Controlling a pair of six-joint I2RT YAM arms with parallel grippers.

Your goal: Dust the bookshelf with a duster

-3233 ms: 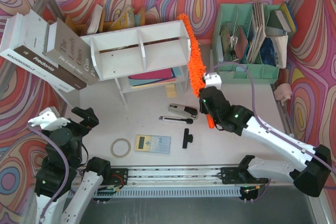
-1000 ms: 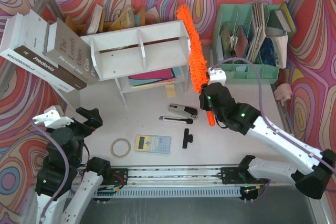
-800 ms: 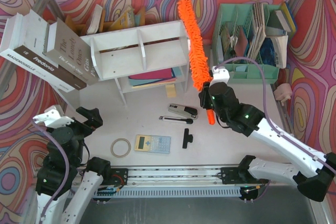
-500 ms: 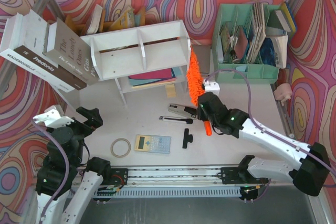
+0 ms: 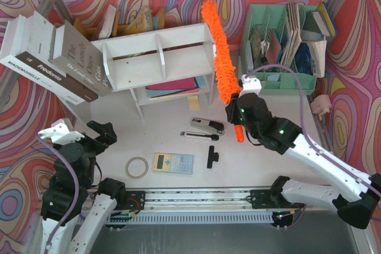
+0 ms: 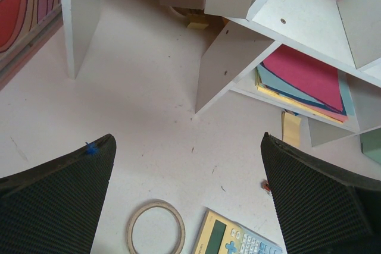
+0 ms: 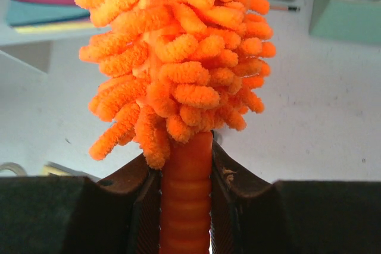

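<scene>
Since half a second ago the long bright-orange fluffy microfibre duster (image 5: 219, 52) has swung up; it now lies along the right end of the small white wooden bookshelf (image 5: 158, 57), tip past the back corner; our right gripper (image 5: 237, 110) pinches its orange handle (image 7: 186, 206); our left gripper (image 6: 187, 141) stands spread wide, empty.

duster (image 5: 219, 55) right of bookshelf (image 5: 184, 57) | stapler (image 5: 207, 125) before bookshelf | tape (image 5: 136, 167) left of calculator (image 5: 173, 163)

The left arm sits folded close above its base at the near left, the left gripper (image 6: 187, 200) spread wide with nothing between its fingers. The right arm stretches forward and inward, elbow low, the right gripper (image 7: 186, 176) clamped on the duster (image 5: 219, 52) handle
</scene>
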